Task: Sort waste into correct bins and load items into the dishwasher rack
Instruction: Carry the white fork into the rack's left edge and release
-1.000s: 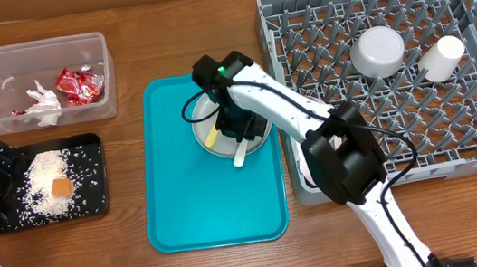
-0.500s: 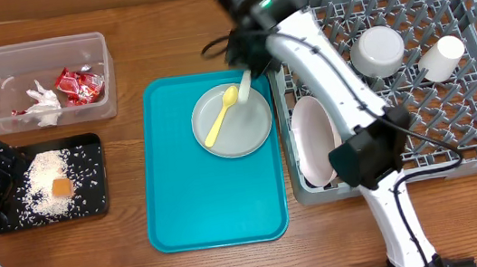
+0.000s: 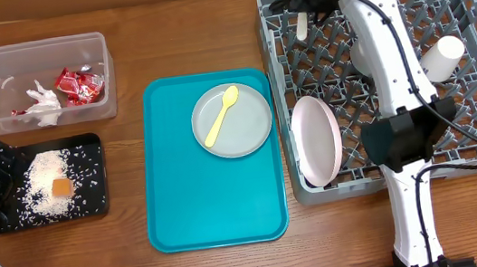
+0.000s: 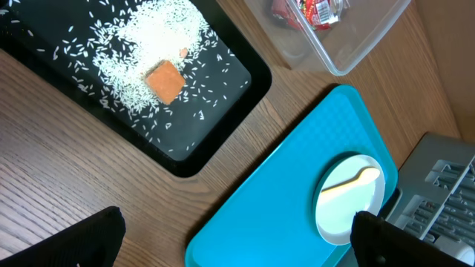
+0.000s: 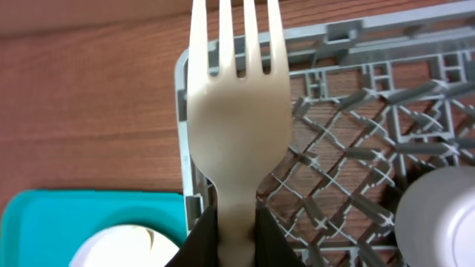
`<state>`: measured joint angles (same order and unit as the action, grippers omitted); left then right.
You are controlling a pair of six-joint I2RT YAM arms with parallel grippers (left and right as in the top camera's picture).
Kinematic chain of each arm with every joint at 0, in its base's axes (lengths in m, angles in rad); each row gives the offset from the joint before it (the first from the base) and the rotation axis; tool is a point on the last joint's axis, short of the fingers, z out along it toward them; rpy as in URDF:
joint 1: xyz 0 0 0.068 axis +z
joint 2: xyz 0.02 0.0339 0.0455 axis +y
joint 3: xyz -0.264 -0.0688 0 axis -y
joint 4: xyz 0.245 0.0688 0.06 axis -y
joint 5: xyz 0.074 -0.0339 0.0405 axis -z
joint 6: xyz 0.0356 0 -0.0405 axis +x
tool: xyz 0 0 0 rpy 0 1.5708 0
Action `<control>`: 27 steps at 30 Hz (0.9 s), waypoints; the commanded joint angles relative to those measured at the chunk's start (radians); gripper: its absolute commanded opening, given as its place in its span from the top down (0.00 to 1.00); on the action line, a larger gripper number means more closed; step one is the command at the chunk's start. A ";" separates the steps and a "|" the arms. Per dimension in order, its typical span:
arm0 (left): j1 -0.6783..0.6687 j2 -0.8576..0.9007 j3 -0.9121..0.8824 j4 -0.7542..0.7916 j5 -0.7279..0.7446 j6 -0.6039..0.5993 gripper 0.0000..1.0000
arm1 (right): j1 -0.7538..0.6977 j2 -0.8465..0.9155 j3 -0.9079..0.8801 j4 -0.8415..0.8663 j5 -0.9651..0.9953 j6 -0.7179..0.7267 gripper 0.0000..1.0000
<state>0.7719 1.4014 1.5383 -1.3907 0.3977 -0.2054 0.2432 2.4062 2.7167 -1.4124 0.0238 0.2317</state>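
Your right jaws clench the fork [image 5: 237, 111] by its handle over the upper-left corner of the rack [image 3: 473, 114], top of the frame. Your left jaws stand wide and empty at the left edge, beside the black tray [image 3: 96, 201]. The spoon [image 3: 221, 116] lies on the grey plate [image 3: 251, 127].

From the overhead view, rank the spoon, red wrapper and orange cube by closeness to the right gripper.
1. Spoon, on the grey plate, nearest the right gripper.
2. Red wrapper, in the clear tub.
3. Orange cube, on the black tray, farthest.
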 commanded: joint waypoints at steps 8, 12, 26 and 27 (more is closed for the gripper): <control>-0.009 -0.002 -0.006 0.001 0.017 0.023 0.00 | 0.017 -0.007 -0.189 0.102 -0.004 -0.068 0.71; -0.009 -0.002 -0.006 0.001 0.016 0.023 0.00 | 0.018 -0.007 -0.206 0.100 -0.004 -0.060 0.11; -0.009 -0.002 -0.006 0.001 0.017 0.023 0.00 | 0.045 -0.013 0.103 -0.126 -0.081 0.093 0.00; -0.009 -0.002 -0.006 0.001 0.017 0.023 0.00 | 0.055 -0.013 0.127 -0.145 -0.116 0.116 0.00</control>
<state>0.7719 1.4014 1.5383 -1.3907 0.3977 -0.2054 0.2676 2.4065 2.7647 -1.5345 -0.0090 0.2779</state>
